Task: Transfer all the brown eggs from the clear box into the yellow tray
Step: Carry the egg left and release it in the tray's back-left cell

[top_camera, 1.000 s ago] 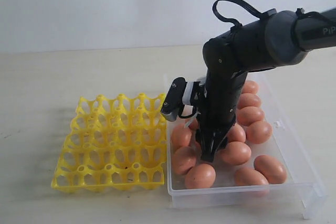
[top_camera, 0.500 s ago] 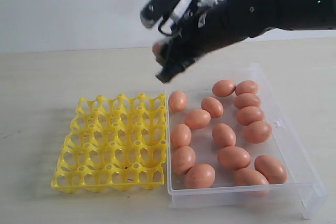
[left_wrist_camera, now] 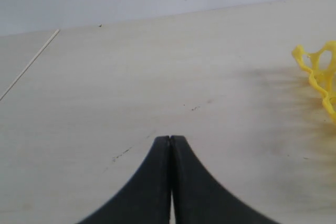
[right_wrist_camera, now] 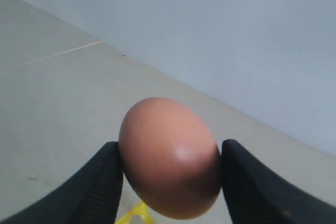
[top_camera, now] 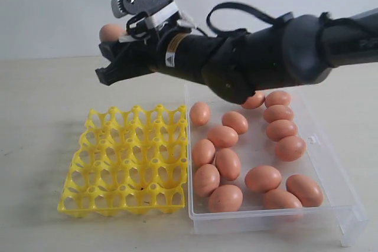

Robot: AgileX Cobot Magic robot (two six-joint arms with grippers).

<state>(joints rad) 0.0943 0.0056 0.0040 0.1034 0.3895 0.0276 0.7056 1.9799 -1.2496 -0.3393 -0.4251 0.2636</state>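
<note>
Right tool (right_wrist_camera: pixel 169 157) with egg (top_camera: pixel 110 32) — now above tray (top_camera: pixel 94 200)

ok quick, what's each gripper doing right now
left gripper: closed, holding nothing
right gripper: closed on a brown egg

Smooth matte orange-brown oval eggs (top_camera: pixel 227 163), uniform in tone; transparent colourless plastic box (top_camera: pixel 271 218); bright yellow plastic egg tray (top_camera: pixel 127 157), a regular grid of cups and pegs; matte black left gripper (left_wrist_camera: pixel 170 139) and right gripper (right_wrist_camera: pixel 169 156); pale beige tabletop (top_camera: pixel 47 116), faintly dark-flecked; plain pale grey wall (top_camera: pixel 59 10).
</note>
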